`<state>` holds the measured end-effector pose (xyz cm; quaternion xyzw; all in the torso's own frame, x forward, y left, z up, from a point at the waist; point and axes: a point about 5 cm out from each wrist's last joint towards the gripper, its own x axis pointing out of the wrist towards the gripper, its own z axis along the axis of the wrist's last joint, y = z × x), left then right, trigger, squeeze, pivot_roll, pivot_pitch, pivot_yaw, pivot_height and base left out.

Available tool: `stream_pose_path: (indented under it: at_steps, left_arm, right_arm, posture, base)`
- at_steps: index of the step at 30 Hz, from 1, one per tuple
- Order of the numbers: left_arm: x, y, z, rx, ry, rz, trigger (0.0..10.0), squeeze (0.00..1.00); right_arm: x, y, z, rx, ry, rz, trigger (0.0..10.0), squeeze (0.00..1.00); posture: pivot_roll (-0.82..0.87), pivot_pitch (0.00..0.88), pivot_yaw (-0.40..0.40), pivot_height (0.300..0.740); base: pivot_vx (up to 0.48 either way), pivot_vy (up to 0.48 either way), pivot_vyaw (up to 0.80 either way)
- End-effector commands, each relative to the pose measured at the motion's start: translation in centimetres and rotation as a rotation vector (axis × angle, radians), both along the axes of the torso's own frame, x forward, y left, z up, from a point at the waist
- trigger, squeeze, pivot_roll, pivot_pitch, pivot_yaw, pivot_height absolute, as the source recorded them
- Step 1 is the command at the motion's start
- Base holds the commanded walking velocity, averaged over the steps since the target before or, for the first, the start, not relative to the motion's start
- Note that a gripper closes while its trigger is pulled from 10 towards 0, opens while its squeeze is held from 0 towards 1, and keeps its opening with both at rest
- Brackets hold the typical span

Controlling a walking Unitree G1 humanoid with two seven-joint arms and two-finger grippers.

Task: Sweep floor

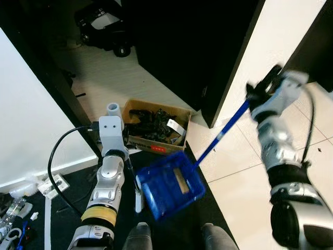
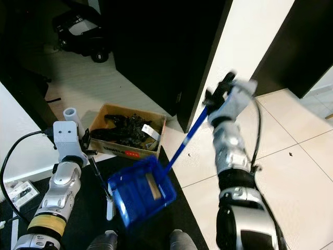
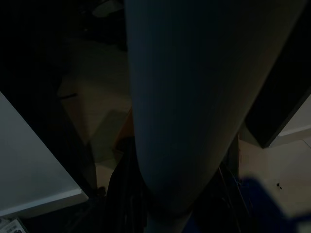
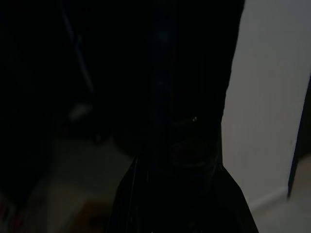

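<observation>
The right gripper [image 1: 260, 89] was clamped on the dustpan [image 1: 171, 185] handle, the blue pan hanging low over the dark mat [image 1: 67, 219], near a box [image 1: 156, 127]. The left gripper's [image 1: 136, 179] finger state could not be told.

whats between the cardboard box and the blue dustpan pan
Almost nothing: in the left eye view the cardboard box and the blue dustpan nearly meet, with a thin strip of dark mat between them.
</observation>
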<state>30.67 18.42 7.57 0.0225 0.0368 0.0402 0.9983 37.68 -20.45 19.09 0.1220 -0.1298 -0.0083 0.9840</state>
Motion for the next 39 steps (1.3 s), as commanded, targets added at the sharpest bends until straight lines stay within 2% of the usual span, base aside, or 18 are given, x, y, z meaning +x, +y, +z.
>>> stream_pose_path:
  at_steps: [1,2,4,7,39]
  left_arm:
    - [-0.3,0.3,-0.7,0.009,0.031,0.009,10.0,0.00]
    - [-0.3,0.3,-0.7,0.009,0.031,0.009,10.0,0.00]
    - [-0.3,0.2,-0.7,0.011,0.029,0.006,10.0,0.00]
    - [-0.2,0.2,-0.6,0.011,0.025,0.005,10.0,0.00]
    - [-0.3,0.5,-0.3,0.011,0.012,0.008,10.0,0.00]
  right_arm:
    - [-0.1,-1.0,2.1,0.024,-0.097,-0.042,10.0,0.00]
    - [-0.1,-1.0,2.1,0.024,-0.097,-0.042,10.0,0.00]
    - [0.2,-1.6,3.7,0.022,-0.139,-0.055,10.0,0.00]
    - [0.3,-1.8,3.9,0.019,-0.140,-0.062,10.0,0.00]
    - [0.7,-1.6,3.5,0.018,-0.121,-0.060,10.0,0.00]
  posture:
    - [-0.01,0.086,-0.021,0.740]
    - [-0.01,0.086,-0.021,0.740]
    - [-0.01,0.085,-0.021,0.740]
    - [-0.01,0.086,-0.022,0.740]
    - [0.00,0.096,-0.023,0.740]
  base:
    - [0.274,0.000,0.00]
    - [0.274,0.000,0.00]
    - [0.300,0.000,0.00]
    - [0.331,0.000,0.00]
    - [0.382,0.000,0.00]
